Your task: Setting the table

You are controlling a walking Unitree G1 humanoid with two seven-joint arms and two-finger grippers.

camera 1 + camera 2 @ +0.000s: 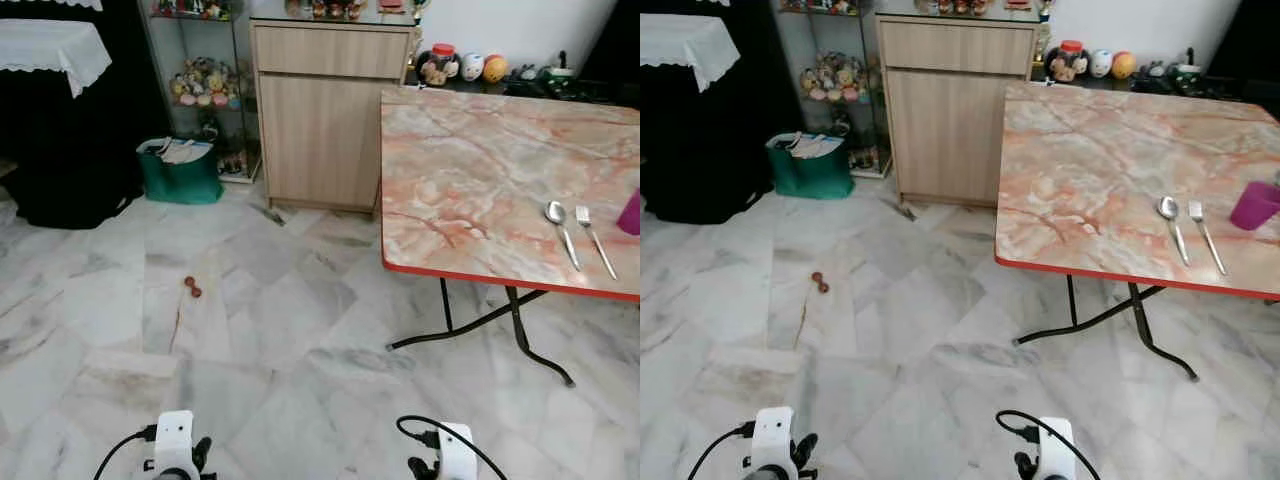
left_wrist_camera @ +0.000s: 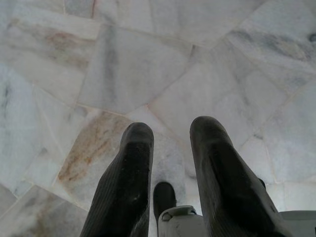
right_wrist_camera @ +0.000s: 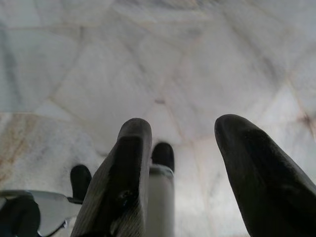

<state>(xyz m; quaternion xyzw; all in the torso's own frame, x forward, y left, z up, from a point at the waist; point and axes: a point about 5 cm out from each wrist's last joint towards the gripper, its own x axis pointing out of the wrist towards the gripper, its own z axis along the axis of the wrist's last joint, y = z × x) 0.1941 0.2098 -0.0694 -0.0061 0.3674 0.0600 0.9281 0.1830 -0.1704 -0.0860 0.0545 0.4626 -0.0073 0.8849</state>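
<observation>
while both arms hung low above the pale marble floor, the left gripper and the right gripper each had the fingers spread and grasped nothing. a silver metal spoon and a silver metal fork lay side by side near the red front edge of the pink marbled folding table. a magenta plastic cup stood just beside the fork. a light wooden cabinet stood behind the table.

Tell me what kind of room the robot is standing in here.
Probably a home dining area: a marble-patterned folding table holding a spoon, a fork and a pink cup, a wooden cabinet behind it, and a marble-tiled floor.
</observation>
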